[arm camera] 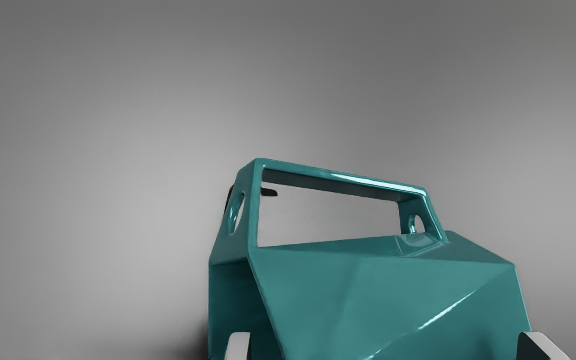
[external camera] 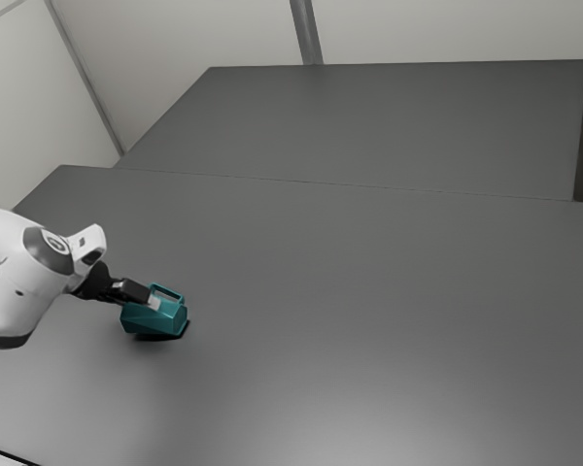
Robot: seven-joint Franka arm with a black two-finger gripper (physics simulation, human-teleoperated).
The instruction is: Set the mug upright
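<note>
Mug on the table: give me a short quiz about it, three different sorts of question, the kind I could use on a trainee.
1. Multiple choice. How does the mug lie now?
A) standing upright
B) on its side
C) upside down on its rim

2. True or false. The mug's handle is a solid plate with no gap through it.

3. Fill in the missing word. In the exterior view, the hand reaches the mug from that view's ____.

Key: 1: B. 2: False, the handle is an open loop. 3: left.
</note>
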